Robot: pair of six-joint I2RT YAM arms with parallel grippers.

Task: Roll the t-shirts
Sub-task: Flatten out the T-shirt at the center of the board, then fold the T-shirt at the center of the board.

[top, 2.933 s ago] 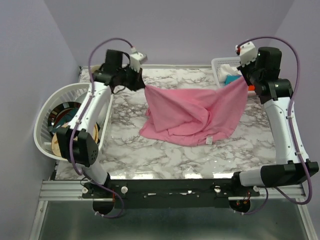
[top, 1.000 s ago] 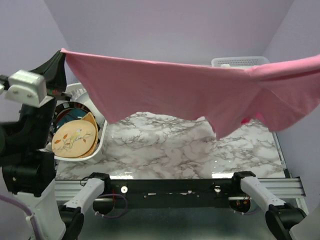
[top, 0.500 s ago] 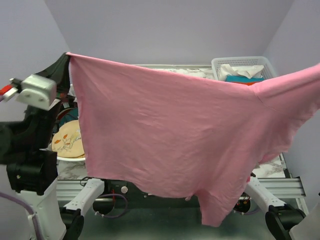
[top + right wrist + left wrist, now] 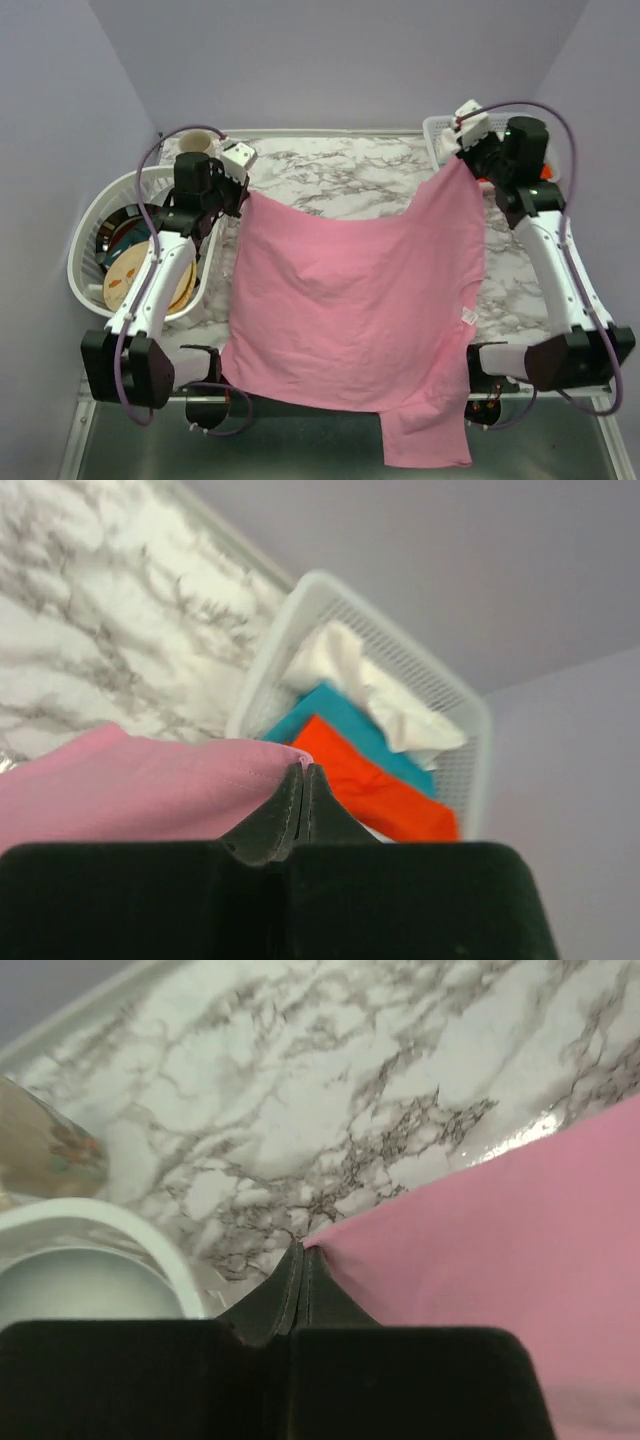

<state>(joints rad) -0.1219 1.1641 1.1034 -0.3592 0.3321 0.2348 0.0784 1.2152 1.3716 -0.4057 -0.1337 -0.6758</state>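
A light-pink t-shirt (image 4: 350, 300) hangs spread above the marble table (image 4: 340, 175), its lower part and one sleeve hanging past the near edge. My left gripper (image 4: 243, 193) is shut on its far left corner, and in the left wrist view the pink cloth (image 4: 500, 1230) runs from the pinched jaws (image 4: 302, 1250). My right gripper (image 4: 462, 160) is shut on the far right corner, held high above the table. In the right wrist view the pink hem (image 4: 150, 780) is clamped at the shut jaws (image 4: 306, 767).
A white oval basket (image 4: 95, 225) with plates stands at the left table edge, a cup (image 4: 198, 142) behind it. A white mesh basket (image 4: 437, 135) holding folded white, teal and orange cloths (image 4: 380, 780) sits at the back right, just behind my right gripper.
Both arms have swung the shirt from high up near the camera down and away to the far side. The shirt still hangs in the air over the table.
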